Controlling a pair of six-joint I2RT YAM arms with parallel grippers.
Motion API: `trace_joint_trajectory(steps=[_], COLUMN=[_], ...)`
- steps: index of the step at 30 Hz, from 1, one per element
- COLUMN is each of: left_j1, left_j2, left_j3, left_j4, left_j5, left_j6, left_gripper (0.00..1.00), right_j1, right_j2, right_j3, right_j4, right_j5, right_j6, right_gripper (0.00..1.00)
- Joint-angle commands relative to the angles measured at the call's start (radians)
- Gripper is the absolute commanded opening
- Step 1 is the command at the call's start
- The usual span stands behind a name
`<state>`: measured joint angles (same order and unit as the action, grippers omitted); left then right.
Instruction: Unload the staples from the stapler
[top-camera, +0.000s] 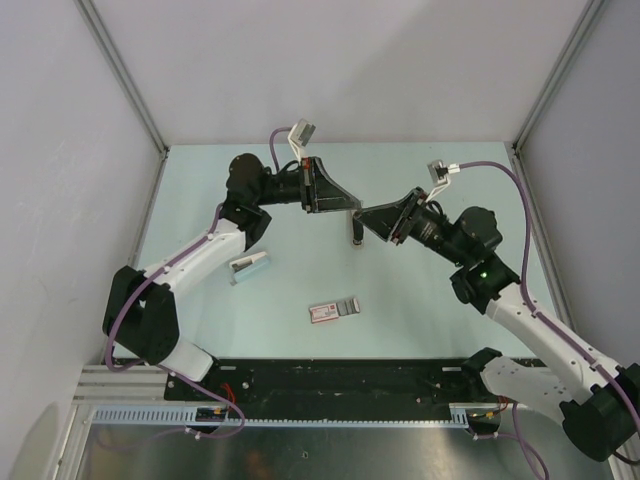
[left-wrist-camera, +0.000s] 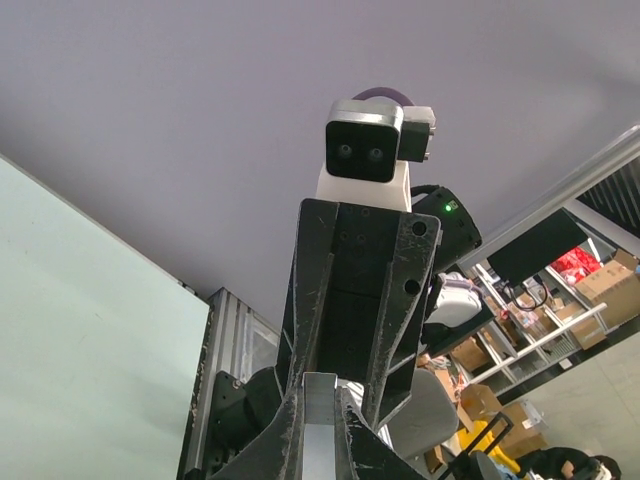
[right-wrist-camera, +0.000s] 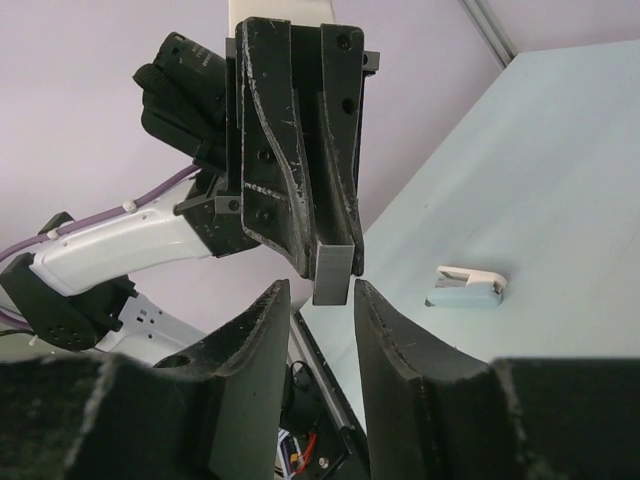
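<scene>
The stapler, pale blue and white, lies on its side on the table, left of centre; the right wrist view shows the stapler apart from both grippers. My left gripper is raised over the table's middle. It is shut on a grey strip of staples, which sticks out past its fingertips. My right gripper faces it tip to tip and stands open. The free end of the strip sits between its fingers with a small gap on each side.
A flat red-and-white box with a grey end lies on the pale green table in front of the arms. Grey walls close off the table's back and sides. A black rail runs along the near edge.
</scene>
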<state>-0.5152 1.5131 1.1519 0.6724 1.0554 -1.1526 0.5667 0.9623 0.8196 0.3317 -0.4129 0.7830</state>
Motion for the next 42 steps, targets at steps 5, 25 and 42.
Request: trace_joint_trajectory(steps=[5, 25, 42], left_j1=[-0.008, 0.063, 0.088], left_j2=[-0.020, -0.011, -0.092], left_j3=[0.000, 0.046, -0.073], left_j4=[0.042, -0.043, -0.893], left_j5=[0.025, 0.072, -0.602], left_j6=[-0.012, 0.083, 1.361], left_gripper=[0.00, 0.62, 0.61], right_j1=[-0.006, -0.006, 0.380], right_j2=[0.018, -0.049, 0.131], right_j3=[0.024, 0.024, 0.024], right_j4=[0.084, -0.207, -0.771], right_j5=[-0.012, 0.044, 0.557], right_j6=[0.019, -0.090, -0.120], right_gripper=[0.30, 0.00, 0.00])
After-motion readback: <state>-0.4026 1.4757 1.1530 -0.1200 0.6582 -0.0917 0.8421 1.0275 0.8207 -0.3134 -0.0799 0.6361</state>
